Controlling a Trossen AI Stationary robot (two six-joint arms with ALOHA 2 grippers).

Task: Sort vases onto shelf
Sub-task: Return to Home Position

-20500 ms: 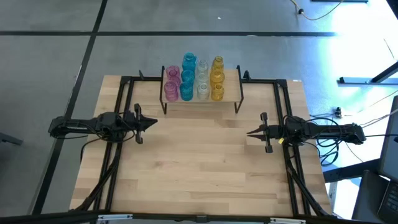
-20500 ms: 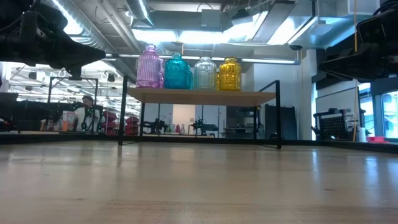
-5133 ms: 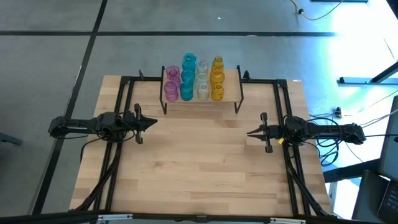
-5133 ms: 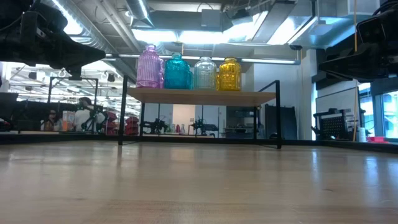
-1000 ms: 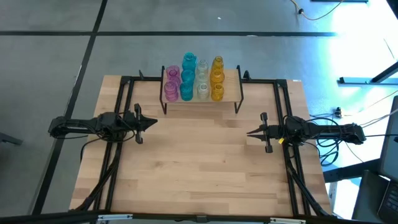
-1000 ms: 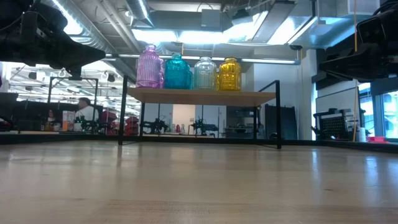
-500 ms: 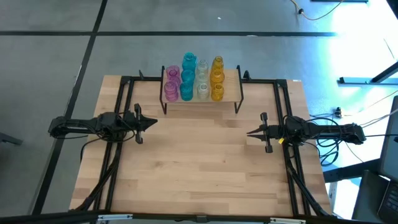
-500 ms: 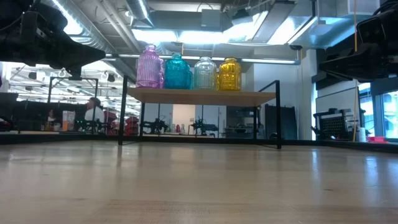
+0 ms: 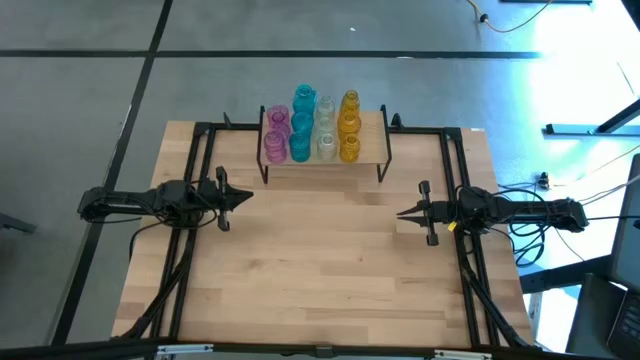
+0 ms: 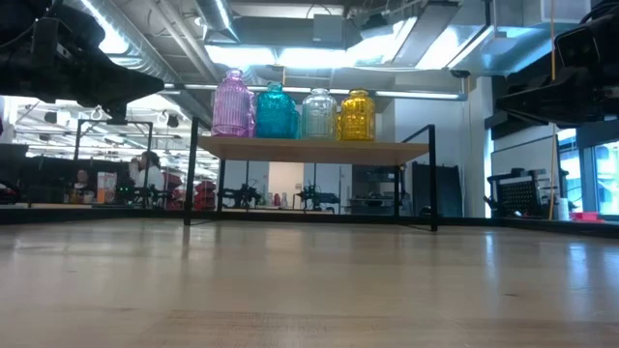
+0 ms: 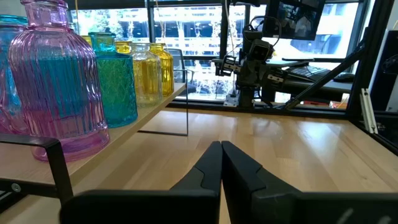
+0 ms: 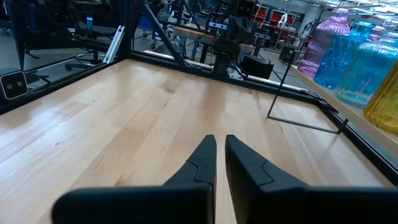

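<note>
From above I see the big wooden table [image 9: 330,270] — the vases [image 9: 311,127] stand in rows on the shelf [image 9: 372,150] at its far edge. My left gripper [image 9: 243,197] and right gripper [image 9: 404,213] lie flat, pointing at each other, well apart. From low down, four vases show in front. In each wrist view, the fingers are closed on nothing.

Bright, even light; glare whitens the floor [image 9: 590,60] beyond the right gripper [image 9: 403,213]; ceiling lights [image 10: 280,56] blow out.
</note>
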